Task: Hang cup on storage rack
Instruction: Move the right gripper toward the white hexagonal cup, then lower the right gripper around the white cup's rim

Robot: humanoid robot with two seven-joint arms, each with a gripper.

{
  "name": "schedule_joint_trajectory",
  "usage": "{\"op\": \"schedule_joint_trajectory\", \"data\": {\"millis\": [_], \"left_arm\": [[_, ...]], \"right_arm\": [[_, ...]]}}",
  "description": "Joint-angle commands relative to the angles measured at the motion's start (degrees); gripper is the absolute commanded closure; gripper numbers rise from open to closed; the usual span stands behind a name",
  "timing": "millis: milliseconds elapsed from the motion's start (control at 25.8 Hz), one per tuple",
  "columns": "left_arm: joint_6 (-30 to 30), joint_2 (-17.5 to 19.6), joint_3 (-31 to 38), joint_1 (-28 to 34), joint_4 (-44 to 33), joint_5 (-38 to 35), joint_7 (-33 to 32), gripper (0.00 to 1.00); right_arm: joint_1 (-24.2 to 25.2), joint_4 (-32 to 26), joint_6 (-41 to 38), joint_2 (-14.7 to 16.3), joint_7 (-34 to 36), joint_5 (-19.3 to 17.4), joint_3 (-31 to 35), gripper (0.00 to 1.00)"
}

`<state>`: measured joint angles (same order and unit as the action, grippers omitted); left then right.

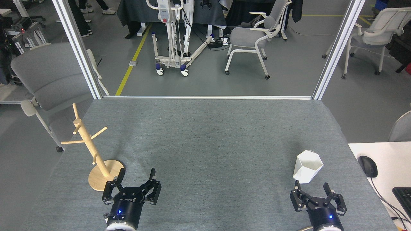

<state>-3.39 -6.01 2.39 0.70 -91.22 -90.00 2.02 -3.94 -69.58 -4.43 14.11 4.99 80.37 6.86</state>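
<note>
Cup (307, 166) standing on the table's right side, just beyond the right gripper (313, 189), fingers spread, empty. Looks light, rigid, probably smooth-walled; pinch across two flat facets near the rim.

Table top (205, 144) is a speckled grey felt-looking cover. Cup (307, 166) is plain matte white, rack (93, 150) is pale natural wood. Both grippers, left (136, 178) and right (311, 189), are black with a tiny blue light. Far floor has a yellow stripe (133, 57).
</note>
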Motion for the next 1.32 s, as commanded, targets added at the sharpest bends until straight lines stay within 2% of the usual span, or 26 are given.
{"op": "schedule_joint_trajectory", "data": {"millis": [0, 116, 504, 1280], "left_arm": [[0.1, -0.1, 0.1, 0.0, 0.1, 0.0, 0.0, 0.01], [0.3, -0.1, 0.0, 0.0, 0.2, 0.0, 0.0, 0.01], [0.7, -0.1, 0.1, -0.1, 0.3, 0.0, -0.1, 0.01], [0.7, -0.3, 0.0, -0.2, 0.8, 0.0, -0.1, 0.01]], "right_arm": [[-1.7, 2.0, 3.6, 0.0, 0.0, 0.0, 0.0, 0.00], [-2.4, 3.1, 5.8, 0.2, -0.1, 0.0, -0.1, 0.00], [-6.6, 8.8, 2.0, 0.6, -0.1, 0.0, -0.4, 0.00], [-9.9, 11.8, 0.5, 0.7, -0.1, 0.0, -0.3, 0.00]]}}
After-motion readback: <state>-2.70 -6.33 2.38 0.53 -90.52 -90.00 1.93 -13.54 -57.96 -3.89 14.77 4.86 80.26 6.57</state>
